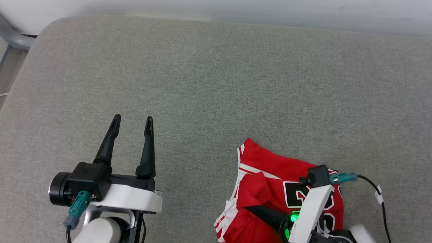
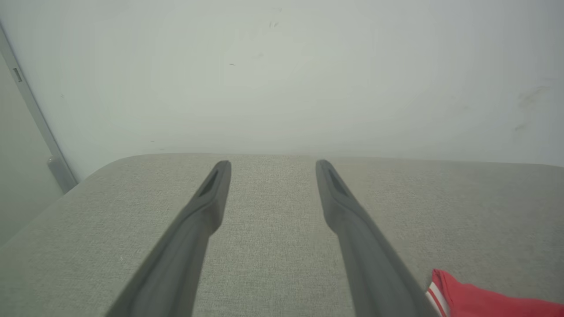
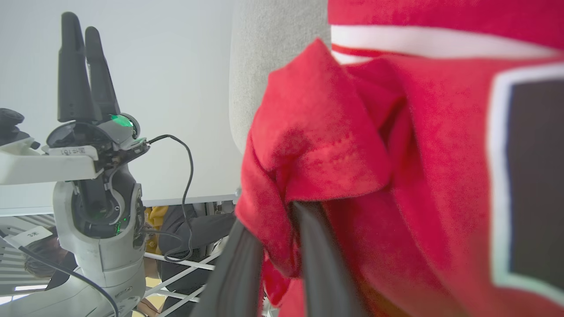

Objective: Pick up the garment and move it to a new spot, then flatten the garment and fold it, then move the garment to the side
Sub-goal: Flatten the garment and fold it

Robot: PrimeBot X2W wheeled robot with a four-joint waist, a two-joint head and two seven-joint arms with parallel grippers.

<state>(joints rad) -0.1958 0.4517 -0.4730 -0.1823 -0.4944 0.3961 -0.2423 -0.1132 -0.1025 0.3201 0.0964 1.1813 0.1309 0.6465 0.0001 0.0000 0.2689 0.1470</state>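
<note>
Red garment [image 1: 263, 165] lies pinched by the right fingers [image 3: 319, 264], well apart from the spread left fingers [image 1: 108, 143].

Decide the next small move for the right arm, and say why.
Probably open the right gripper, letting go of the red jersey where it lies: its fingers look pinched on a fold, the jersey lies bunched at the near edge, and the left gripper hangs open, apart.

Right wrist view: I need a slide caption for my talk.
Right hand pinching a fold of the crumpled red jersey, left hand in the background.
</note>
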